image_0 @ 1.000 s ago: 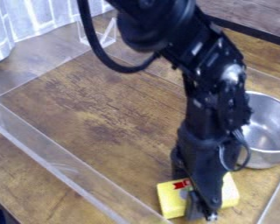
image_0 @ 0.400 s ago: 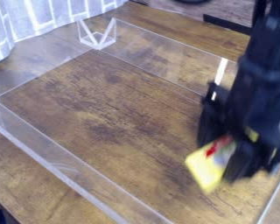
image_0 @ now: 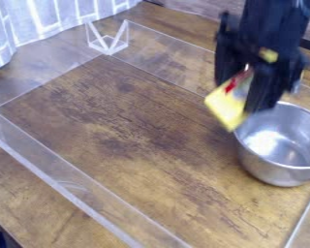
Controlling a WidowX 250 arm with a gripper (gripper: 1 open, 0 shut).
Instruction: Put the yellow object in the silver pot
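The yellow object (image_0: 228, 103) hangs tilted in my claw (image_0: 244, 89), gripped there as far as the blur shows, at upper right of the frame. The silver pot (image_0: 285, 145) sits on the worktop (image_0: 106, 126) just below and right of it.

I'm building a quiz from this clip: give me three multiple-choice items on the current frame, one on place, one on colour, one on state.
1. Where is the yellow object?
A. in the air, beside the silver pot's rim
B. flat on the table
C. inside the pot

2. What colour is the pot?
A. red
B. silver
C. blue

3. What is in the pot?
A. the block
B. a spoon
C. nothing visible

Key: 1 A, the gripper holds it clear of the wooden table; 2 B, shiny metal; 3 C, bare bottom shows.
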